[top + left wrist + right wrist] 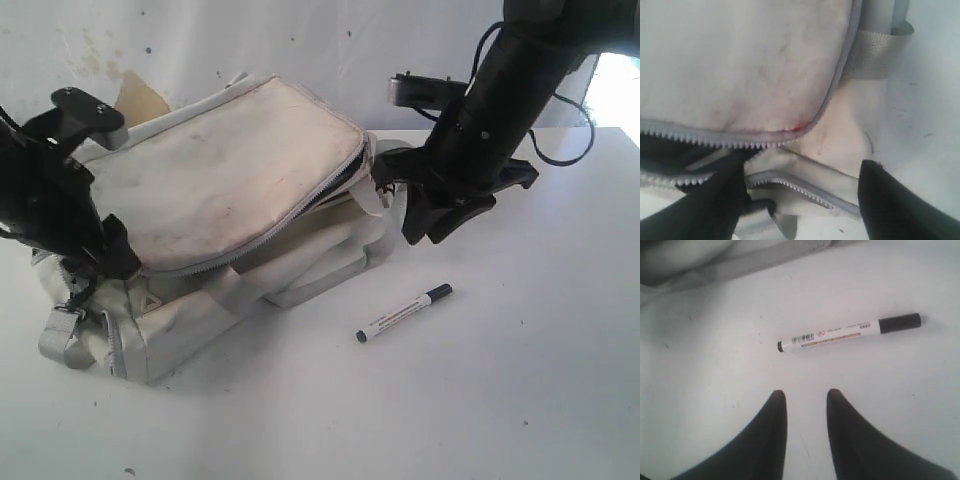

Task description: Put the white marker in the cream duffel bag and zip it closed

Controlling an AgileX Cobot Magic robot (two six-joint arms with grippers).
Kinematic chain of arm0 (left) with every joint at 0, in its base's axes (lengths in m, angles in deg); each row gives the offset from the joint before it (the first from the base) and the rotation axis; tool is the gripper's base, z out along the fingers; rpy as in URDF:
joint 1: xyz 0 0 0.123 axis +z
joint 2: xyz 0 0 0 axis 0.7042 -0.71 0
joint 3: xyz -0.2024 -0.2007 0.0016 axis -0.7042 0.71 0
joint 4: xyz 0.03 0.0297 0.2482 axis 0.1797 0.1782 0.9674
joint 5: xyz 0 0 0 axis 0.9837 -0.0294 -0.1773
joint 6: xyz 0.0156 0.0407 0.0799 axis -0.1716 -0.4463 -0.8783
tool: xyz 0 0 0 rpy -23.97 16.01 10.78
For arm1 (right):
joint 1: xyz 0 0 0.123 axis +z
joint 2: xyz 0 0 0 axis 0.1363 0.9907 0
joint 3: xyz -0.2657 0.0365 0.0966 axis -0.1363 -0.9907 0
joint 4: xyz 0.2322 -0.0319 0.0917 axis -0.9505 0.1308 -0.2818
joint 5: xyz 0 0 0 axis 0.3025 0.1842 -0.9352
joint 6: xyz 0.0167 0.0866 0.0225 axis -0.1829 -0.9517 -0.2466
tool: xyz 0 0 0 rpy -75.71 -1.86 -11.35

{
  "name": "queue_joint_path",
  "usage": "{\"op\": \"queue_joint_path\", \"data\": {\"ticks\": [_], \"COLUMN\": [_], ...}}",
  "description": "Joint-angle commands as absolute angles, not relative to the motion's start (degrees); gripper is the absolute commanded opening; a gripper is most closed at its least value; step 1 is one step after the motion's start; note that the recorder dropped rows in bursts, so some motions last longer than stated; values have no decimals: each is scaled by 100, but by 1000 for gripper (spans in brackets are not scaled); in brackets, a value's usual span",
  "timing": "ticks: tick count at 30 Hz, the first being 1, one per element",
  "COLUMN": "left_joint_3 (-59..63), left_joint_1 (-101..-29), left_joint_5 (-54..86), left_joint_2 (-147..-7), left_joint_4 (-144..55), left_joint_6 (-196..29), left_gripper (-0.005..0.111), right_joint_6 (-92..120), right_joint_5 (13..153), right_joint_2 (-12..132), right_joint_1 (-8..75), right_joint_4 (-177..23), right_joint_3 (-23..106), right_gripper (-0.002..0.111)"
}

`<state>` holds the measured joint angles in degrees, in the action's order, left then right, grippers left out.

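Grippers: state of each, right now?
Left gripper: open wide at the bag mouth, closed on nothing.
Right gripper: open with a narrow gap, empty; marker untouched.

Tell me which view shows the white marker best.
The right wrist view: the white marker lies whole and close, with its print and dark cap clear. The exterior view shows it whole but small. The left wrist view misses it.
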<state>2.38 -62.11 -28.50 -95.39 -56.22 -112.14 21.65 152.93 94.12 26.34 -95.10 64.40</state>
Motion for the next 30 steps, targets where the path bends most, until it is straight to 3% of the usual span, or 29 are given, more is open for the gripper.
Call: {"op": "queue_joint_path", "data": {"ticks": [1,14,30], "left_joint_3": [608,1681,1728], "left_joint_1": [-6596,-6721,-7063], "left_joint_5": [-1796,609,741], "left_joint_2": [-9491,-9491,-9861], "left_joint_4": [-4863,-4695,-4848], "left_joint_6": [-11439,-12737,-12838], "left_gripper": [70,70,70], "right_joint_6": [2263,2263,2263], "right_joint_5": [14942,14290,14206], "right_joint_2": [9139,9073,9073], "right_joint_1": [2607,2607,2607], "right_joint_4": [-9398,-9265,-9276], "right_joint_3": [5961,5436,5436], "right_gripper": [26,26,26]}}
